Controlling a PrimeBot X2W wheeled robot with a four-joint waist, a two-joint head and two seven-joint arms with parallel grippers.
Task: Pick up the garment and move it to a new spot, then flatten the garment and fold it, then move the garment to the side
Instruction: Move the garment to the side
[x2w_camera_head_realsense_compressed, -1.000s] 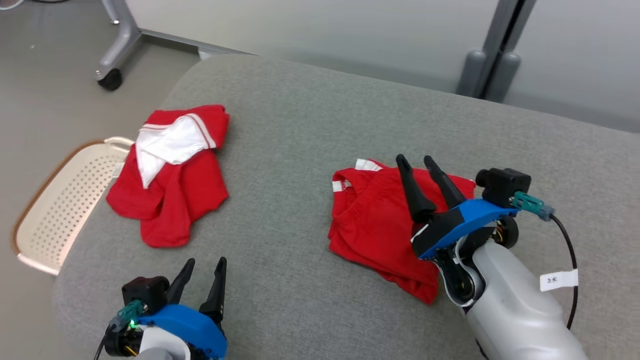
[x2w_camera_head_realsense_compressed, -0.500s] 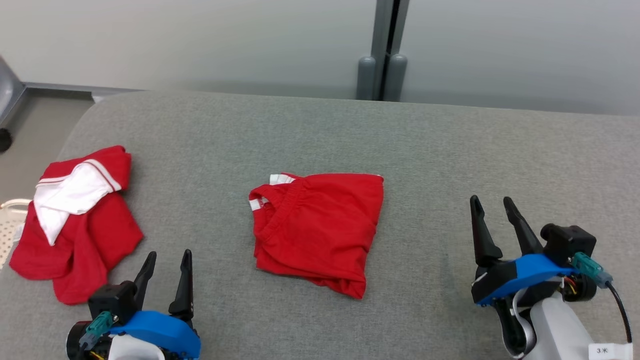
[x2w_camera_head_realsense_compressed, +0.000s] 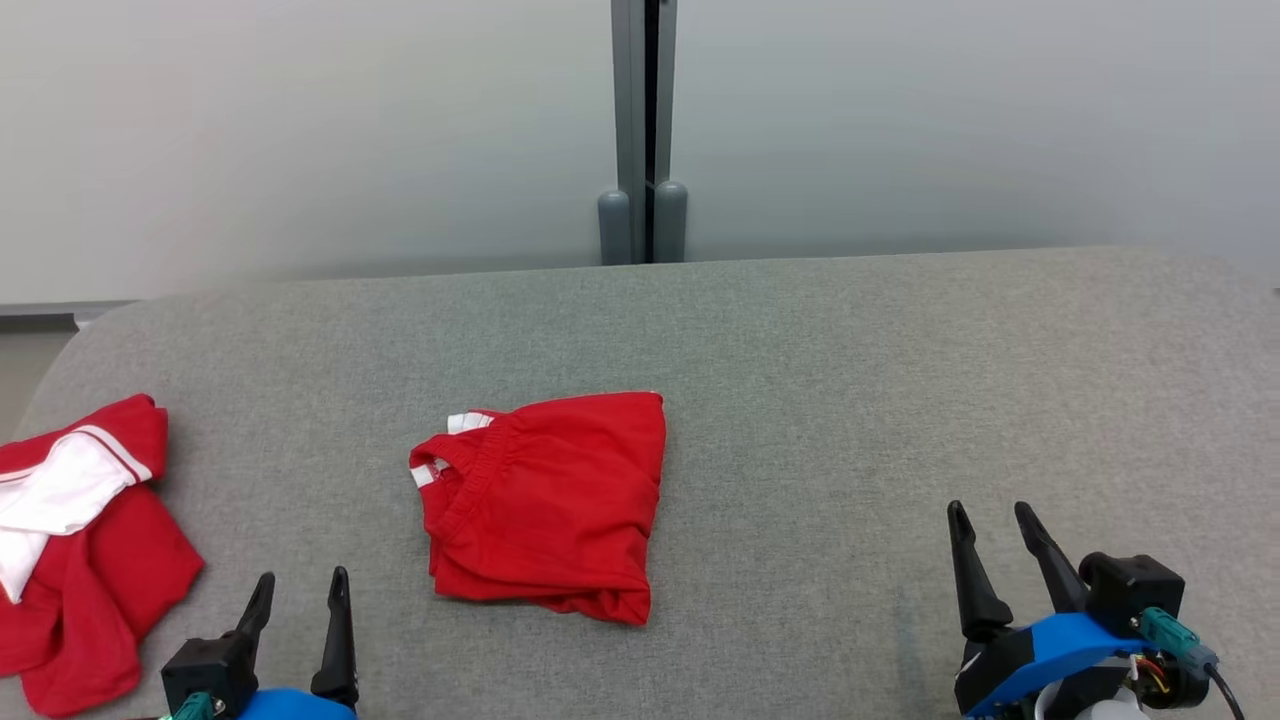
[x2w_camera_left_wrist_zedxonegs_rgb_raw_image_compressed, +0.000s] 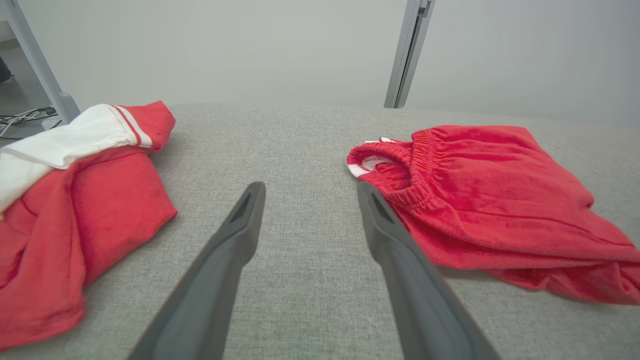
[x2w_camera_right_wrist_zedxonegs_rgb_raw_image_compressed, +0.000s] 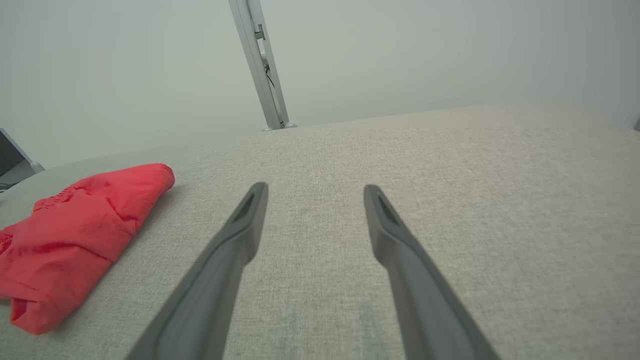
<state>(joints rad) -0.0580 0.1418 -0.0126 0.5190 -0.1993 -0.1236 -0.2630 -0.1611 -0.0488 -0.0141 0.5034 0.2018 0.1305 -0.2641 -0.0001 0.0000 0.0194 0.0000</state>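
Since a second ago the head camera has swung round, and the right gripper (x2w_camera_head_realsense_compressed: 990, 510), then poised over the folded red garment (x2w_camera_head_realsense_compressed: 545, 505), has drawn back to the lower right, well apart from it, its fingers spread and holding nothing. The garment lies on the grey cushion (x2w_camera_head_realsense_compressed: 850, 400) left of centre, near the left gripper (x2w_camera_head_realsense_compressed: 302, 576), which is likewise spread and empty. A crumpled red-and-white pile (x2w_camera_head_realsense_compressed: 80, 560) sits at the cushion's left end.

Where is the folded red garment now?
In the head view the folded garment lies left of centre on the grey cushion, right of the crumpled red-and-white garment.
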